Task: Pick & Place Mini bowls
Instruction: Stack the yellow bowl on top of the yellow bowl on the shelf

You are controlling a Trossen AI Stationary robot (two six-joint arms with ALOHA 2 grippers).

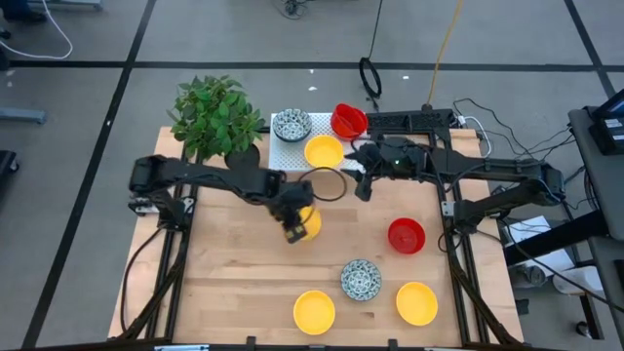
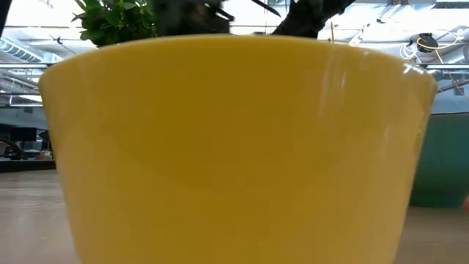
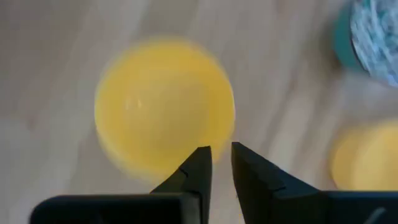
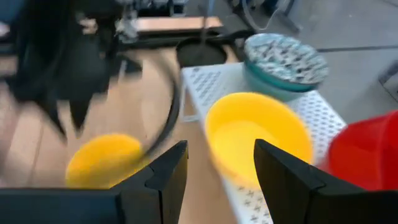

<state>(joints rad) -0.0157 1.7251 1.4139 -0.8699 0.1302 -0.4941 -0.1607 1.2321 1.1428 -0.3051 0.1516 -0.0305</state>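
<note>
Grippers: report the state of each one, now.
Left gripper: slightly parted above a yellow bowl on the table, holding nothing.
Right gripper: open, empty, near the white rack.

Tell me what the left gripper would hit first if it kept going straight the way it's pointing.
Probably the yellow bowl right below the left gripper: its slightly parted fingertips point at the bowl's near rim. How far above it they are is unclear.

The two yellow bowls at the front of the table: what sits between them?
In the high view, a speckled bowl sits between the front-left yellow bowl and the front-right yellow bowl, slightly farther back than both.
</note>
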